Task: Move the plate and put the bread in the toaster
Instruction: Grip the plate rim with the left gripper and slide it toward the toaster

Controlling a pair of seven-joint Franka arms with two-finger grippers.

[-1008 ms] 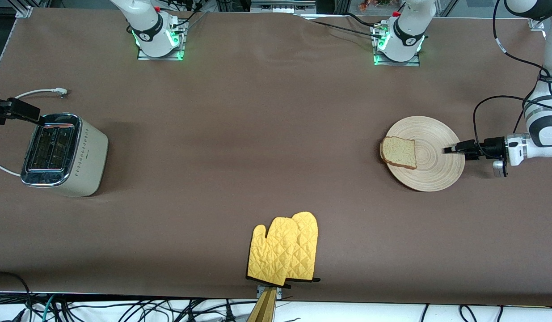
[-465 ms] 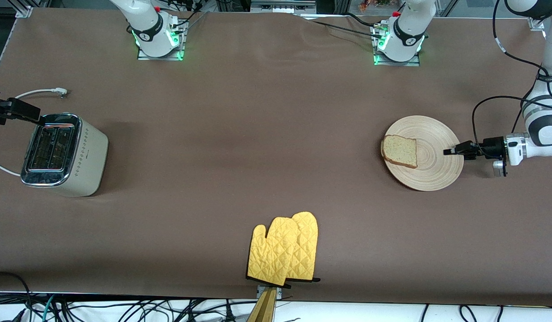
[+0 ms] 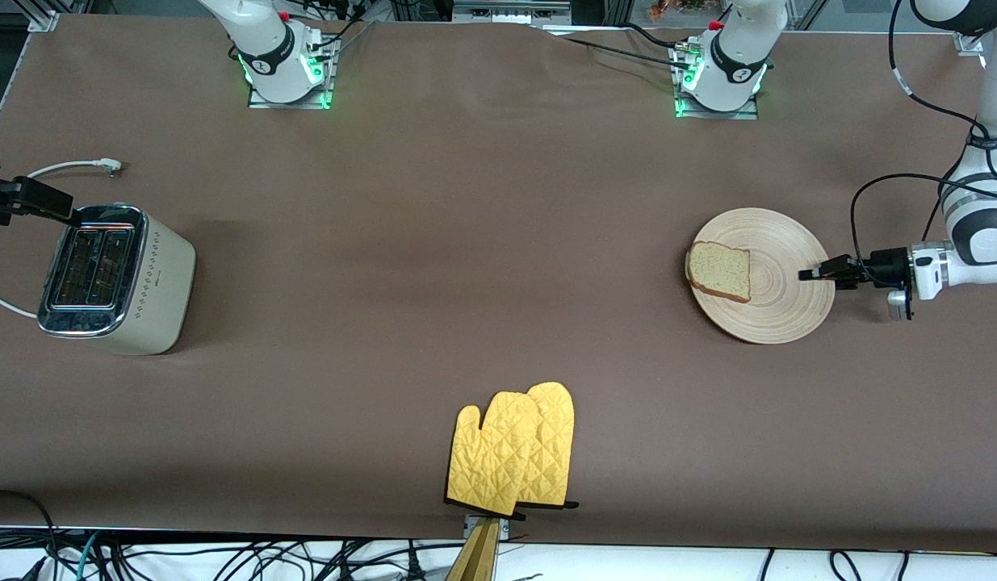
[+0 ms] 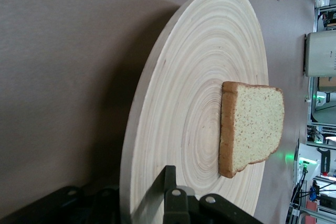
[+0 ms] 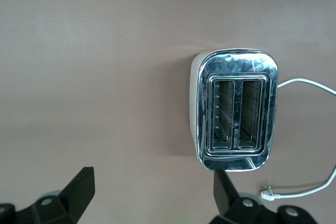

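Fingers of the left gripper (image 3: 813,273) pinch the plate's (image 3: 789,311) rim near the table's left-arm end; the bread (image 3: 719,271) lies on it. The right gripper (image 5: 152,192) hangs spread wide above the toaster (image 3: 115,278) at the right-arm edge.

High front view faces the arms; wrist views sit close — plate (image 4: 184,108), toaster (image 5: 236,111).

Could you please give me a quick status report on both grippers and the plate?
Left gripper shut on plate rim, bread aboard. Right gripper open, waiting above toaster. Yellow oven mitts lie nearer the camera.
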